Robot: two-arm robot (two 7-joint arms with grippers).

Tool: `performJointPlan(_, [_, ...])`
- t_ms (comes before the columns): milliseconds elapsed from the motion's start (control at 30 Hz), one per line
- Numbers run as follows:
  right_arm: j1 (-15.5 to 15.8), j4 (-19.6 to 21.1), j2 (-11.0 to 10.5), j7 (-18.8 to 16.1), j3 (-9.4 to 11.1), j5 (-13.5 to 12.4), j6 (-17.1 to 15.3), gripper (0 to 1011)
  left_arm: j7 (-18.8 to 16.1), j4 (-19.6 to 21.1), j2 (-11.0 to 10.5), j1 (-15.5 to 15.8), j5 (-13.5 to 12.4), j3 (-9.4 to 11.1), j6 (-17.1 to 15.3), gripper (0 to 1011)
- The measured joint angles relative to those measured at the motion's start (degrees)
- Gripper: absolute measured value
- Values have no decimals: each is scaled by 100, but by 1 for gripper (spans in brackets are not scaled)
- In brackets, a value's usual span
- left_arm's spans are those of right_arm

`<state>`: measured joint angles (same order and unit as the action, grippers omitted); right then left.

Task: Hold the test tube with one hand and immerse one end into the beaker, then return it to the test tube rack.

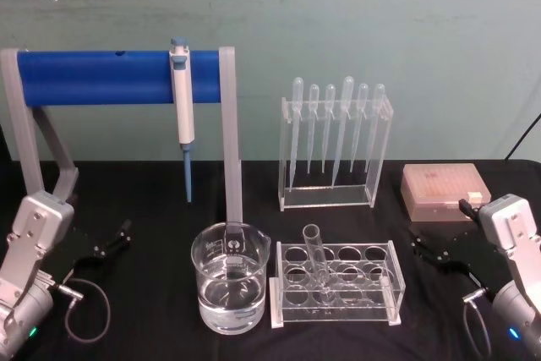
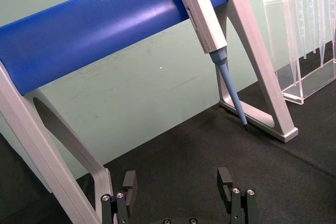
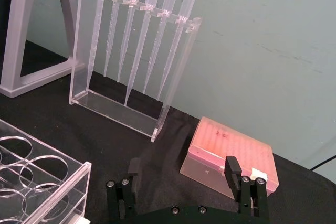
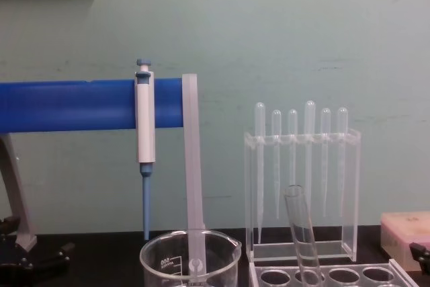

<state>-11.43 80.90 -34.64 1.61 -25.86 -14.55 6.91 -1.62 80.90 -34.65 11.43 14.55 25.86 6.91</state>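
The test tube rack (image 1: 372, 306) stands just right of the beaker (image 1: 230, 281), which holds clear liquid; the test tube (image 1: 317, 259) leans in a hole left of the rack's centre, mouth up. The left gripper (image 2: 177, 182) and the right gripper (image 3: 181, 169) sit low at the table's sides, each spread wide and empty. The right looks handier; grip the tube above the rack top, match its lean, lift clear before swinging over. One rack, seemingly eight holes; one beaker; one tube; six pipettes (image 1: 336, 120).
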Motion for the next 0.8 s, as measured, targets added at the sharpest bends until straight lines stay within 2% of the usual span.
performJointPlan(800, [-1,0,-1,0,0,0,0,1003,0,0,0,0,0,0,0,1000])
